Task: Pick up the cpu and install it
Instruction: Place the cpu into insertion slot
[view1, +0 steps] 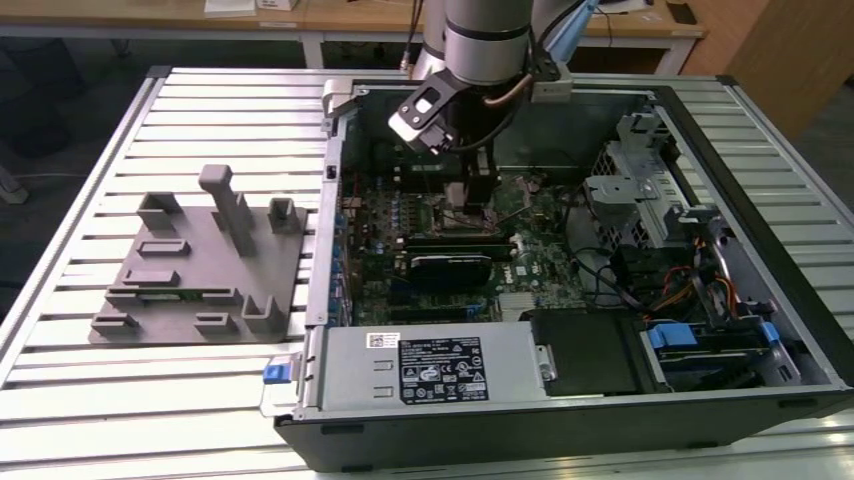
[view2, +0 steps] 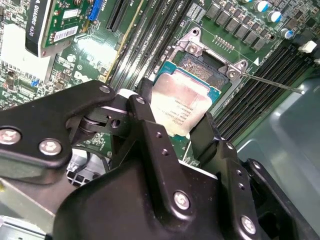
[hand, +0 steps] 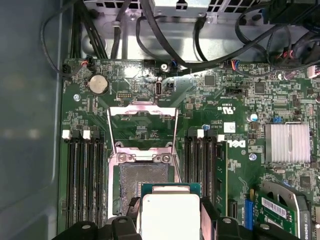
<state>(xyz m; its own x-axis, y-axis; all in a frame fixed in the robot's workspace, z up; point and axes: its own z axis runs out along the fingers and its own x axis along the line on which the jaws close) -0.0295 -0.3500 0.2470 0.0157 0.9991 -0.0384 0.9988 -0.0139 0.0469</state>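
Slatted metal table (view1: 80, 180) across most of the exterior view: pale grey, ribbed from side to side, with soft glare along the slats. Beyond its far edge, wooden desks (view1: 360, 20) with light tops and white legs (view1: 310, 50); papers (view1: 230, 6) on one of them. Beneath and in front of the desks, dark floor (view1: 174, 50), deep in shadow. Toward the exterior view's right, a brown wooden panel (view1: 781, 50) just past the table's far corner. Even, diffuse light over everything; brightest on the table's bare slats.
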